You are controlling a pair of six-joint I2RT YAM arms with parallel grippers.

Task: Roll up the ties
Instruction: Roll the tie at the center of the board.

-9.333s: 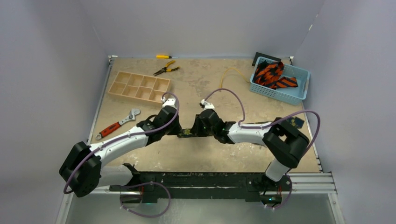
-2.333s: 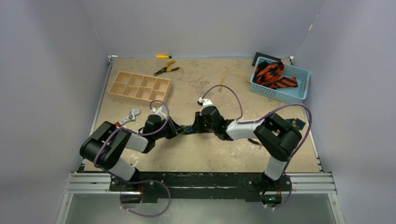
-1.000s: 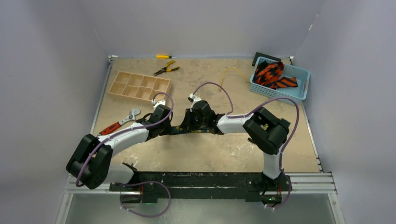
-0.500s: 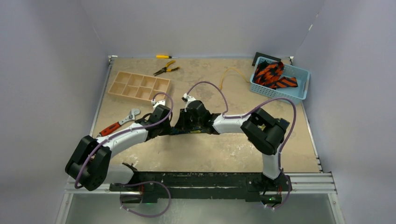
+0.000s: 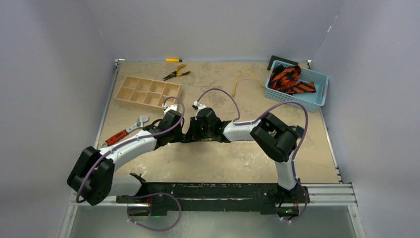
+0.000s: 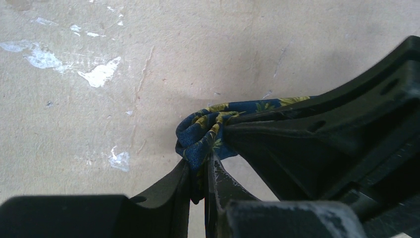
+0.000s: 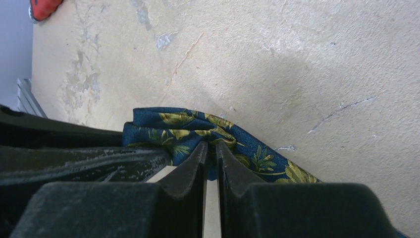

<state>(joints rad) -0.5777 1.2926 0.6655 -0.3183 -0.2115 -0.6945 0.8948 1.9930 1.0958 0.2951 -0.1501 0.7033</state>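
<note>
Navy leaf-print tie (image 7: 183, 126): I am pinching it in both left fingers (image 6: 171, 191) and right fingers (image 7: 190, 166), mid-roll; next, I judge, winding one end around tightly

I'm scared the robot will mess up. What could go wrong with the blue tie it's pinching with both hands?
The left hand and right hand pinch the same bunch of navy tie, nearly touching, so they might bump. A tug apart could slip the fabric from one grip. It looks crumpled, not rolled, so it may spring loose once released.
</note>
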